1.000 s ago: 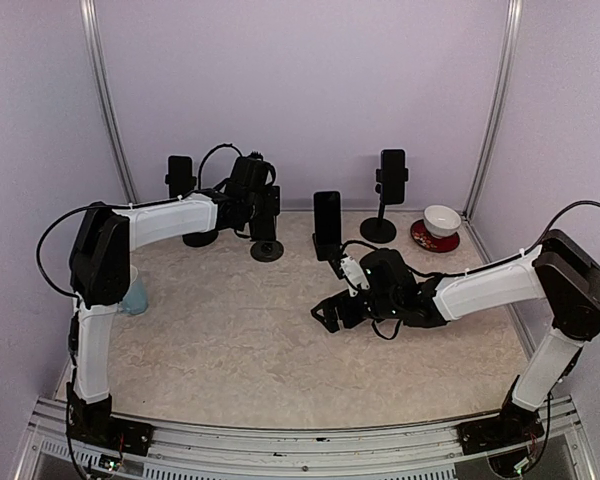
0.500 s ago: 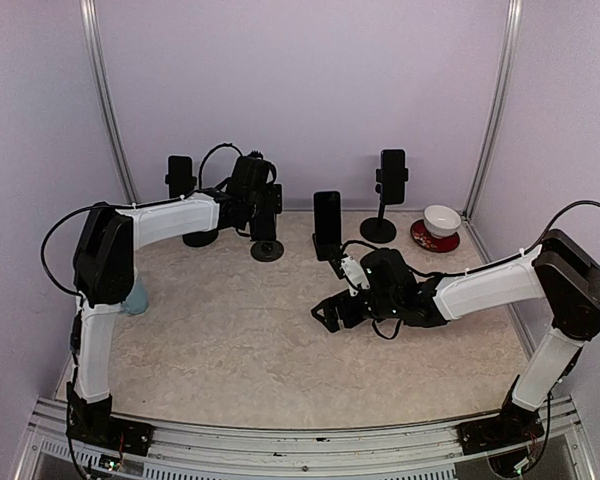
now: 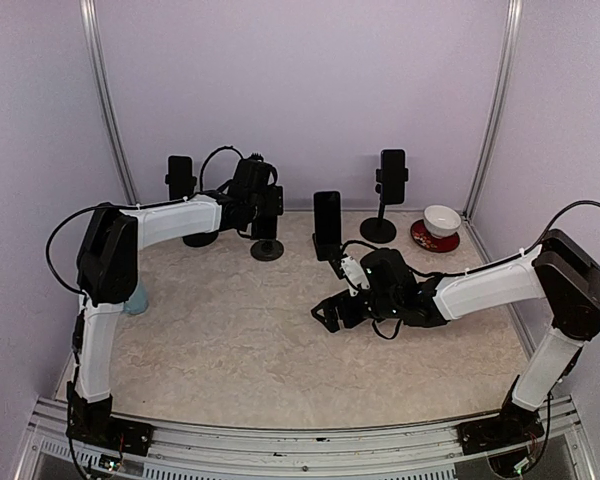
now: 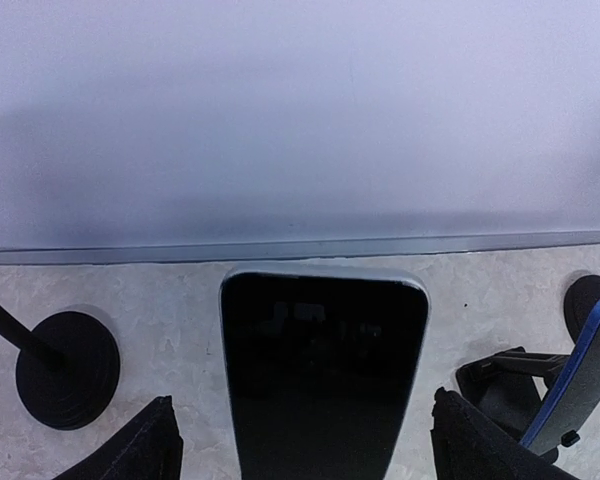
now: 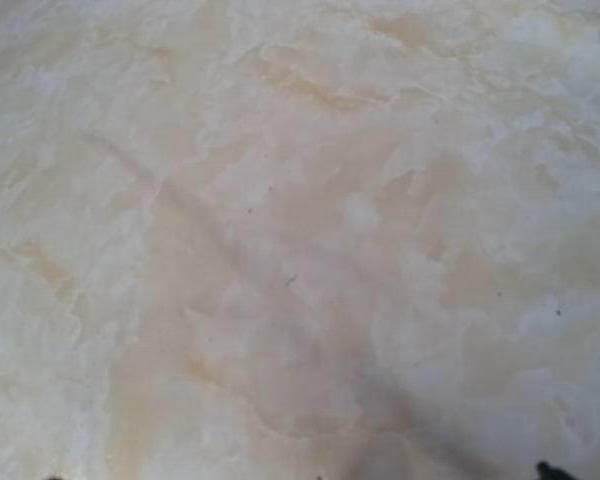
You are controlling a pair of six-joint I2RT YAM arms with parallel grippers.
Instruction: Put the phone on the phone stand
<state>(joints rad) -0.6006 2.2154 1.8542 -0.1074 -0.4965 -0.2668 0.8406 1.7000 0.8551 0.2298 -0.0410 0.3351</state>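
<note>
A black phone (image 4: 320,380) stands upright between my left gripper's (image 4: 310,445) fingers, with a gap of bare table on each side of it. The jaws are open and do not touch it. In the top view the left gripper (image 3: 267,212) is at the back of the table, over a phone stand with a round black base (image 3: 267,250); the phone there is mostly hidden by the gripper. My right gripper (image 3: 330,314) hangs open low over the middle of the table, holding nothing. Its wrist view shows only marbled tabletop (image 5: 300,240).
Other phones sit on stands at the back left (image 3: 180,175), centre (image 3: 327,222) and back right (image 3: 392,172). A white bowl on a red saucer (image 3: 441,221) stands far right, a blue cup (image 3: 133,296) by the left arm. The rear wall is close behind the stands.
My left gripper's jaws have spread wider, away from the phone's sides, and the left arm has shifted slightly. The right arm has not moved.
</note>
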